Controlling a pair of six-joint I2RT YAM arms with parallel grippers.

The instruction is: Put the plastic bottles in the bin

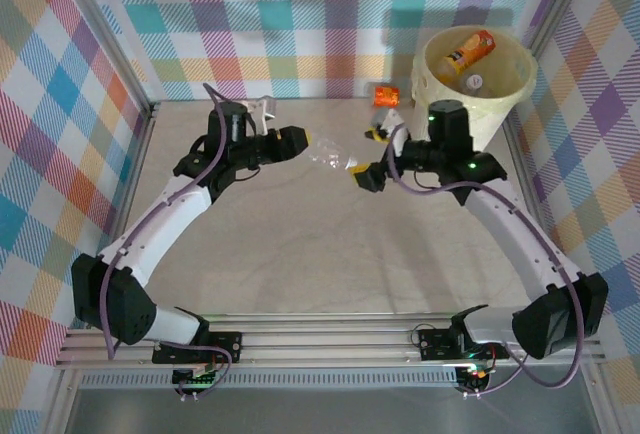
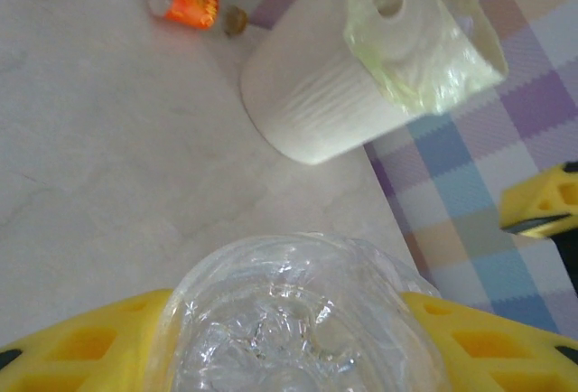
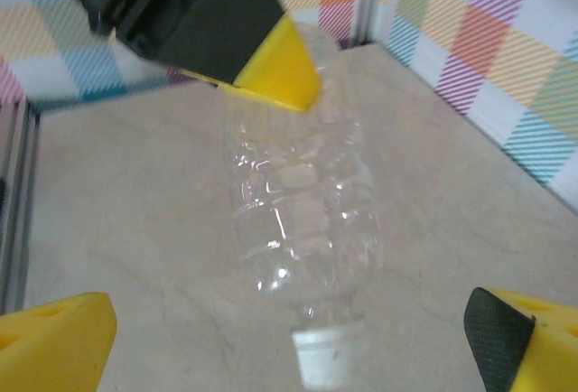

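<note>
Left gripper (image 1: 308, 146) jaws clamped on the clear bottle (image 1: 330, 154); right gripper (image 1: 366, 157) jaws wide, flanking its white cap (image 3: 318, 356).

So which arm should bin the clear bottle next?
Probably right. The right gripper, open, straddles the cap end of the clear bottle, nearer the bin; the left gripper holds it farther away.

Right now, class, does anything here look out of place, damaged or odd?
The clear bottle gripped by the left gripper is ribbed but keeps its shape. An orange-labelled bottle lies on the table near the bin, not inside it.
</note>
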